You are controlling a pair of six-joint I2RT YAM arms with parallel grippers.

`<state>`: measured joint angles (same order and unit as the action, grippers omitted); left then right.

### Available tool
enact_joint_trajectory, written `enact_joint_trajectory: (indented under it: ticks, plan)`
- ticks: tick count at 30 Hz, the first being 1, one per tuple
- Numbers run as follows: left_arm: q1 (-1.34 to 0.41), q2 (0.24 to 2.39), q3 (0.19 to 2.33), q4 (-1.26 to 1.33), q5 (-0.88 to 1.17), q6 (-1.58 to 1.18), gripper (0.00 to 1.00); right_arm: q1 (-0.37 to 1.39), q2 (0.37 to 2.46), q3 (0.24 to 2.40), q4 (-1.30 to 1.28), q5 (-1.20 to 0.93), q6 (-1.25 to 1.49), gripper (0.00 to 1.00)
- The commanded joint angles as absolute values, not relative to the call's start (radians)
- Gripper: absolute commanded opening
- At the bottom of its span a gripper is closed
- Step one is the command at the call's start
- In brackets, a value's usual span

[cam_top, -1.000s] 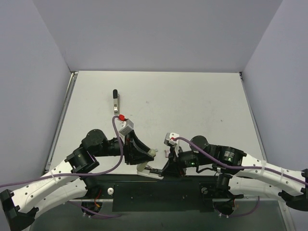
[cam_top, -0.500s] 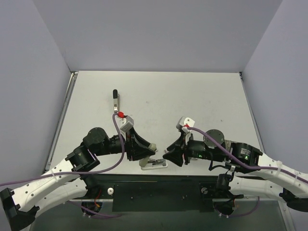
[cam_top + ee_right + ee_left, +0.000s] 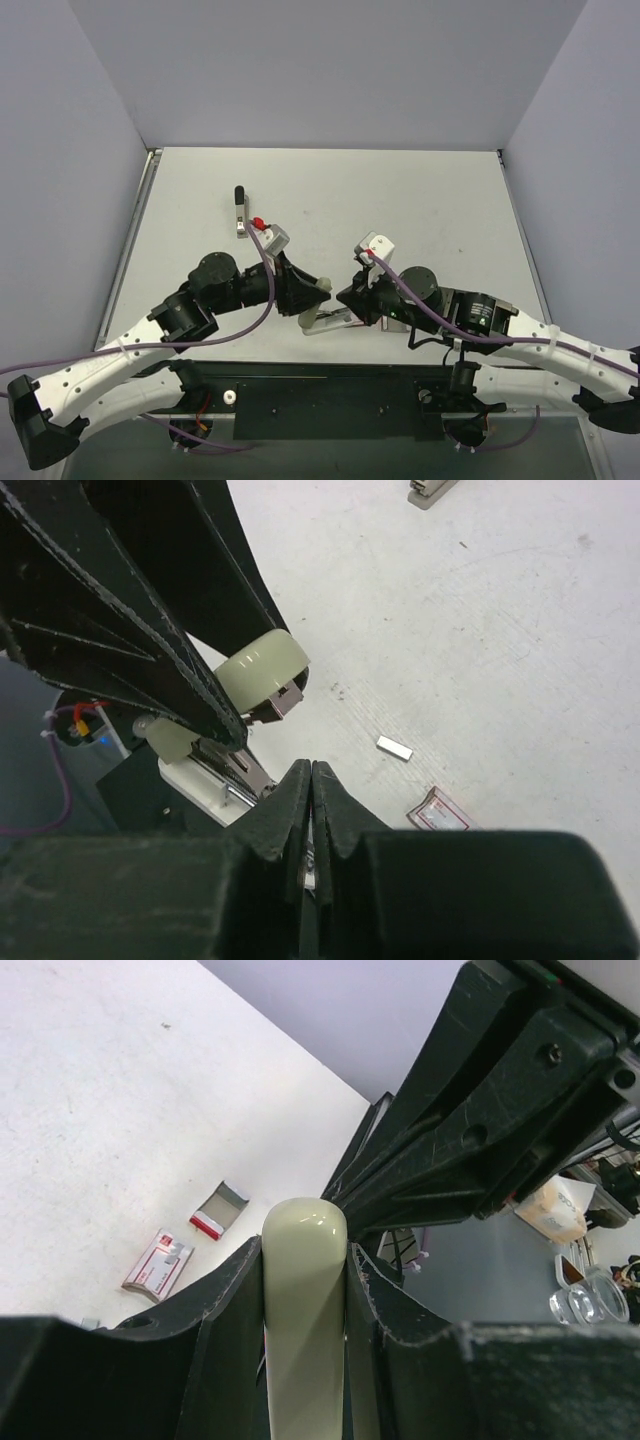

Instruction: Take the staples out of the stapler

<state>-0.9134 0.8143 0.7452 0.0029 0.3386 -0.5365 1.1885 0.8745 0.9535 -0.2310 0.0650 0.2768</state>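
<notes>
Stapler (image 3: 322, 321) was held open in the air above the desk (image 3: 400, 200), between the two arms.
Left fingers (image 3: 215, 1320) were clamped on its raised cream lid (image 3: 305, 1290), one on each side. Right fingers (image 3: 285, 805) were pressed together, their tips just over the metal staple channel (image 3: 232, 770) on the white base. A loose staple strip (image 3: 393, 747) lay near on the desk.

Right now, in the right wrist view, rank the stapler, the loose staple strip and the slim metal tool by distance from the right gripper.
1. stapler: just left of the right gripper.
2. loose staple strip: on the table, to the right.
3. slim metal tool: far off, top edge.
</notes>
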Motion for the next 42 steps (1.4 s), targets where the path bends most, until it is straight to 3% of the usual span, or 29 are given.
enact_joint_trajectory:
  ticks: [1,14,25,42]
  plan:
    - [-0.907,0.851,0.804,0.06,0.282,-0.531,0.0,1.198,0.897,0.913,-0.083,0.159,0.27,0.0]
    - [-0.879,0.979,0.888,0.08,0.209,-0.514,0.0,1.174,1.023,0.828,0.075,0.25,0.242,0.0]
    - [-0.785,1.049,0.897,0.155,0.21,-0.551,0.0,1.072,1.058,0.732,0.242,0.063,0.302,0.0]
    - [-0.684,1.175,0.911,0.282,0.184,-0.601,0.0,1.003,1.216,0.781,0.35,-0.07,0.36,0.0]
